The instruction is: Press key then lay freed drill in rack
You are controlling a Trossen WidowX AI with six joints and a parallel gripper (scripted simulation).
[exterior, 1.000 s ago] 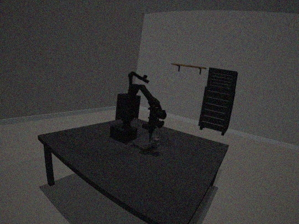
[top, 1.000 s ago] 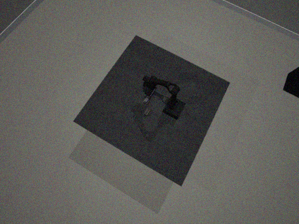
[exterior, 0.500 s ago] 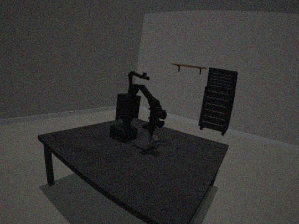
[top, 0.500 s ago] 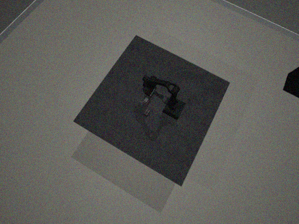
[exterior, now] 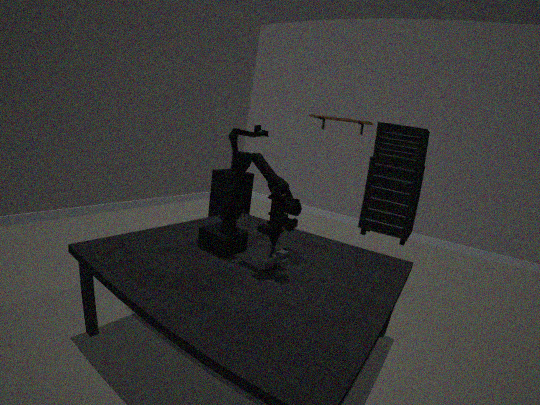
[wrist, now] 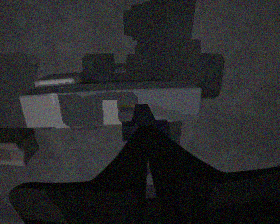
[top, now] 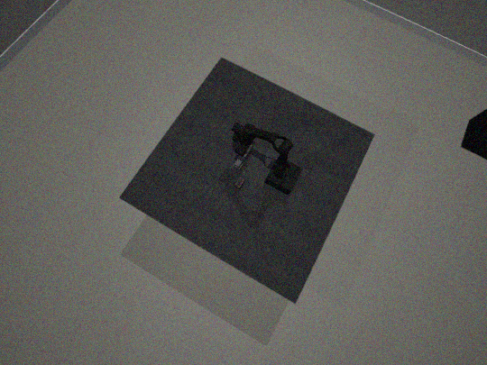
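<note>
The picture is very dark, and I cannot tell drill, key and rack apart for certain. A long grey block with pale patches lies across the wrist view. A small roundish grey part with a faint yellowish mark shows at its front face. My gripper is shut with nothing seen between its fingers. Its tips point down at the block's near side, just right of that part. Whether they touch it is hidden. A smaller pale-faced block stands apart, at the left edge of the wrist view.
The dark square table carries the arm's base. Dark shapes, perhaps shadows, lie behind the long block in the wrist view. A wall shelf and a tall dark cabinet stand beyond the table.
</note>
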